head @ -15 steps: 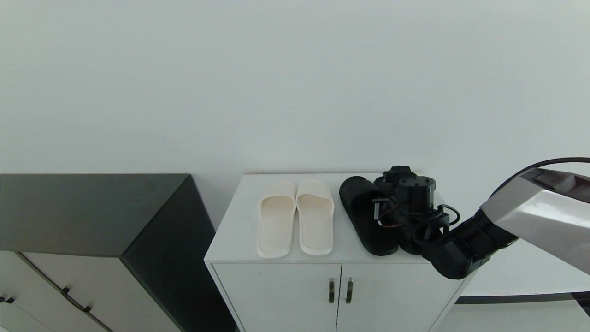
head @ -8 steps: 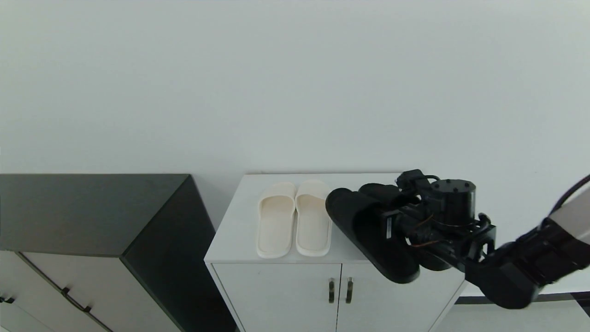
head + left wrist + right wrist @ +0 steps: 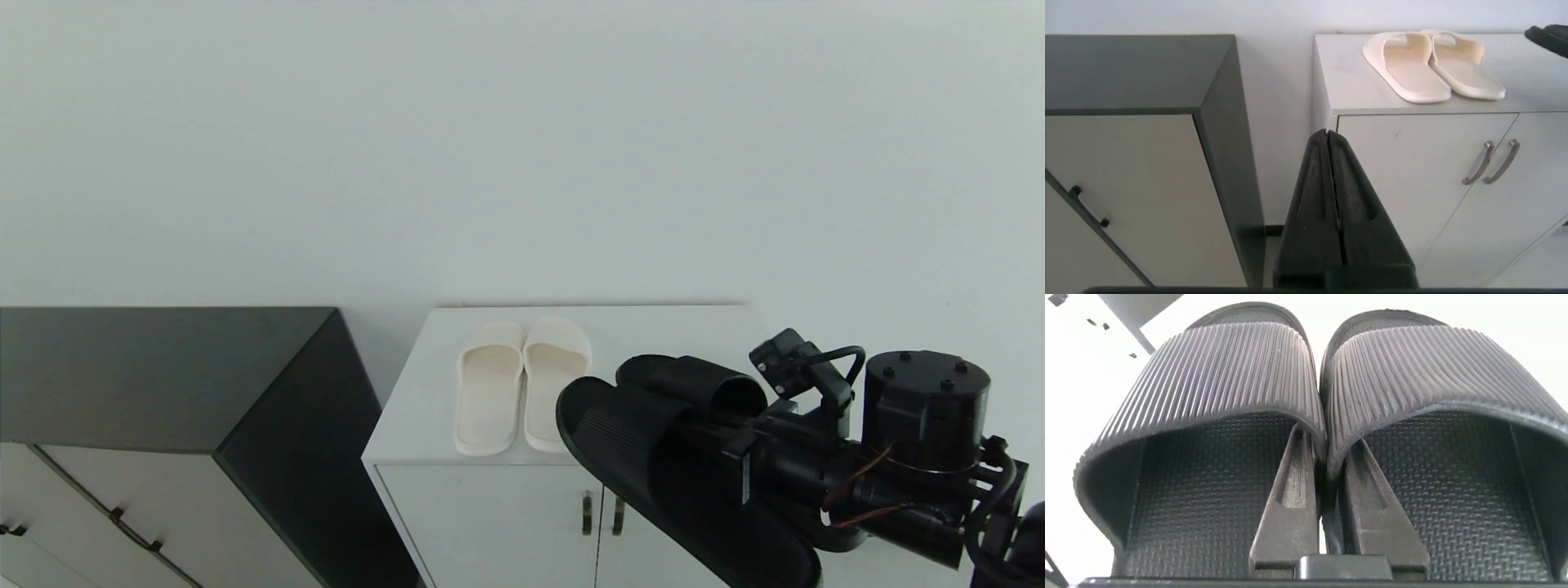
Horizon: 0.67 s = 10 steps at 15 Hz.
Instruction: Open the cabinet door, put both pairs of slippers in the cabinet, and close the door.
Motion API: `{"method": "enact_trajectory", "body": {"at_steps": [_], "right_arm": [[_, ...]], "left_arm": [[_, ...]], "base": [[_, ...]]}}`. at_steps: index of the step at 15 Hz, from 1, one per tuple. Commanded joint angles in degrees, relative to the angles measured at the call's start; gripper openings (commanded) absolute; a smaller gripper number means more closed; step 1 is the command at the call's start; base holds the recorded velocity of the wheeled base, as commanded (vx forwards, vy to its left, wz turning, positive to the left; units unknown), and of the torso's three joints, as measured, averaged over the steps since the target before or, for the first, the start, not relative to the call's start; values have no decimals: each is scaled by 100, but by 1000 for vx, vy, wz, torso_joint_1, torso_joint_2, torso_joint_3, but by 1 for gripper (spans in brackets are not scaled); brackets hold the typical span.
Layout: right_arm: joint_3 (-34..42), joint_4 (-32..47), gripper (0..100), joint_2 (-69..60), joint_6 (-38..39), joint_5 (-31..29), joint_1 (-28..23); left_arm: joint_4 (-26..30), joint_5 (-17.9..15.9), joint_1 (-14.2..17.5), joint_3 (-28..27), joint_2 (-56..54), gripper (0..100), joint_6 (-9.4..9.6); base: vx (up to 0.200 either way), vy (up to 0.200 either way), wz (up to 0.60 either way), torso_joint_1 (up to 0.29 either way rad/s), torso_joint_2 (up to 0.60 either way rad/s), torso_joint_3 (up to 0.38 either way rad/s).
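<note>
Pair of black ribbed rubber slippers (image 3: 645,425) is held off the surface, in front of the right side of the white two-door cabinet (image 3: 653,327) and overlapping its front edge in the head view. Long axis runs from the wrist at lower right up toward the left, toes leading and heels nearest the wrist, soles tilted. The two lie side by side, pressed together.

Right gripper (image 3: 1327,502) enters from the heel side with one finger inside each strap opening (inner side walls pinched between them), jaws nearly closed. The right arm comes in low from the right edge.

Left gripper (image 3: 1328,188) hangs low before the gap between the cabinets, fingers pressed together on nothing.

Cream foam slippers (image 3: 522,384) sit on the white cabinet's top, left half, toes to the wall. Both doors are closed, metal handles (image 3: 600,513) side by side. Dark-topped cabinet with grey doors (image 3: 163,376) stands to the left.
</note>
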Motion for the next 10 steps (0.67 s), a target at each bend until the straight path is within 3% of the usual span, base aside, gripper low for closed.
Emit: {"method": "enact_trajectory", "body": {"at_steps": [1, 8, 10], "right_arm": [[78, 7, 0, -153, 4, -3, 32], [351, 7, 0, -338, -4, 76, 331], [632, 7, 0, -540, -128, 674, 322]], "left_arm": [[-4, 1, 1, -1, 0, 0, -2], [-4, 1, 1, -1, 0, 0, -2], [-4, 1, 1, -1, 0, 0, -2]], "base": [[-200, 0, 0, 17, 2, -2], [-200, 0, 0, -3, 3, 2], [0, 0, 0, 0, 0, 0]]}}
